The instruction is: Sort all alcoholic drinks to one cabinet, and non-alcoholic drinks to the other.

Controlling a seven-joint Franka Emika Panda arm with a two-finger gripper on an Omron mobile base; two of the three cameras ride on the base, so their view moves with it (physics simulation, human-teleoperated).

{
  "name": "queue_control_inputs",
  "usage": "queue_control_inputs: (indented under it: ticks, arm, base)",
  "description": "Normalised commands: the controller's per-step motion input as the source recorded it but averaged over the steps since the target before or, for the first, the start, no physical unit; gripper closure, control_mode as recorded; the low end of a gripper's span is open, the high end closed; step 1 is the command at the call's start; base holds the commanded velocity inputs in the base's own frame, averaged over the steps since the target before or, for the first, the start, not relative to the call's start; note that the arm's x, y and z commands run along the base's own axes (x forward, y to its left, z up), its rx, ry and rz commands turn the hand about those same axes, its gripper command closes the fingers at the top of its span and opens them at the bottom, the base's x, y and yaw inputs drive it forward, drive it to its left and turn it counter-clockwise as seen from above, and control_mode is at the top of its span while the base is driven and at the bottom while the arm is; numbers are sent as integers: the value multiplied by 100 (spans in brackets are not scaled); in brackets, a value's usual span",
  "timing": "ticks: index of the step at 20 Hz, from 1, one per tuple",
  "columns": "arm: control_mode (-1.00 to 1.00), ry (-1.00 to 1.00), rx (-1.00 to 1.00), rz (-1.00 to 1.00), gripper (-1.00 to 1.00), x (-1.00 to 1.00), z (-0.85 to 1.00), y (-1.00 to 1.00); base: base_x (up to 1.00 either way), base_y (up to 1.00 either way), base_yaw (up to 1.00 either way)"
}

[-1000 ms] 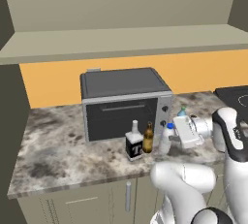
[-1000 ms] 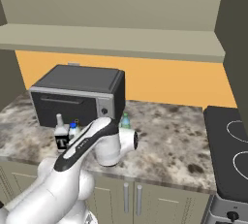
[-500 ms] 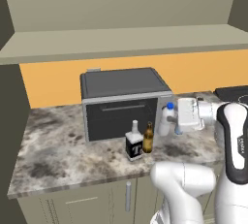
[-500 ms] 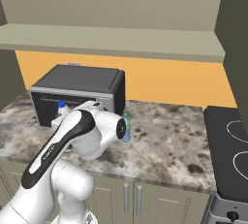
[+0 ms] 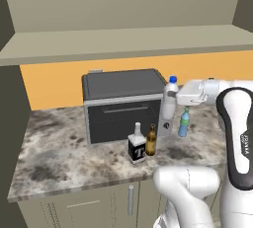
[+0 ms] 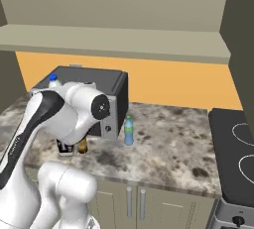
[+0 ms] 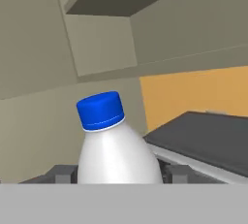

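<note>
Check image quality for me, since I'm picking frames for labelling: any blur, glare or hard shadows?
Left base view: sharp, flat lighting; soft shadows under the T bottle and beer bottle. Right base view: equally crisp, no glare on the counter. Hand view: the white bottle looms close, evenly lit, slightly soft edges.

white bottle [image 7: 116, 155] base cut off, stovetop [image 6: 233, 153] cropped

"T" bottle [image 5: 137, 145] just left of beer bottle [image 5: 151, 142]; microwave [image 5: 123, 104] behind.
</note>
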Motion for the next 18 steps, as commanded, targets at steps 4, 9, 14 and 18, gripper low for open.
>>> queue_control_inputs:
  ticks: [4, 9, 14, 18]
  arm:
    - [-100, 15, 0, -18, 100, 1, 100, 0]
    - [-100, 8, 0, -15, 100, 8, 92, 0]
    - [-100, 0, 0, -10, 100, 20, 43, 0]
    - [-100, 0, 4, -5, 100, 46, 11, 2]
  base:
    - [0, 0, 0]
    - [0, 0, 0]
    - [0, 0, 0]
    - [0, 0, 0]
